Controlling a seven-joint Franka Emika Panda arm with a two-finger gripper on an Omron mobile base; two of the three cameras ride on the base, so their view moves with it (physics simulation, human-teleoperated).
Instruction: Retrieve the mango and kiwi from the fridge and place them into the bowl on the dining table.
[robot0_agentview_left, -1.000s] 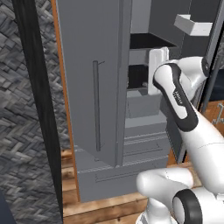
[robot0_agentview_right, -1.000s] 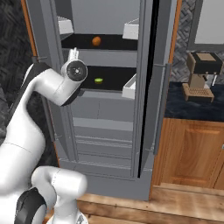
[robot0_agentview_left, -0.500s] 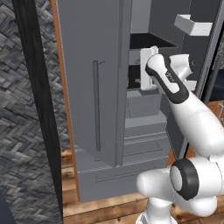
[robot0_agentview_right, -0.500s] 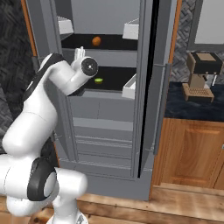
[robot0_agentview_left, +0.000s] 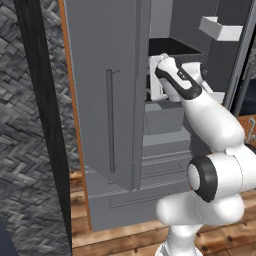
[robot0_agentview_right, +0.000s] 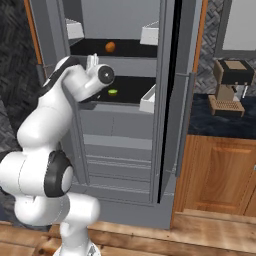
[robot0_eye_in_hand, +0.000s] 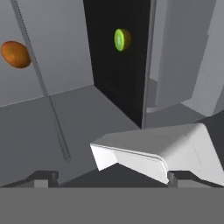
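Pincer (robot0_eye_in_hand: 109, 177) wide open, empty | small green kiwi (robot0_eye_in_hand: 121, 39) on dark shelf of tall matte grey fridge (robot0_agentview_left: 107, 100), upper centre of hand view, straight ahead of you | orange oval mango (robot0_eye_in_hand: 15, 54) upper left, farther off-axis.

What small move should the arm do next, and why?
Probably reach deeper toward the kiwi on the lower shelf. The fridge stands open, the gripper has its jaws wide and empty, and a white door bin lies close under the hand, so it should pass above that.
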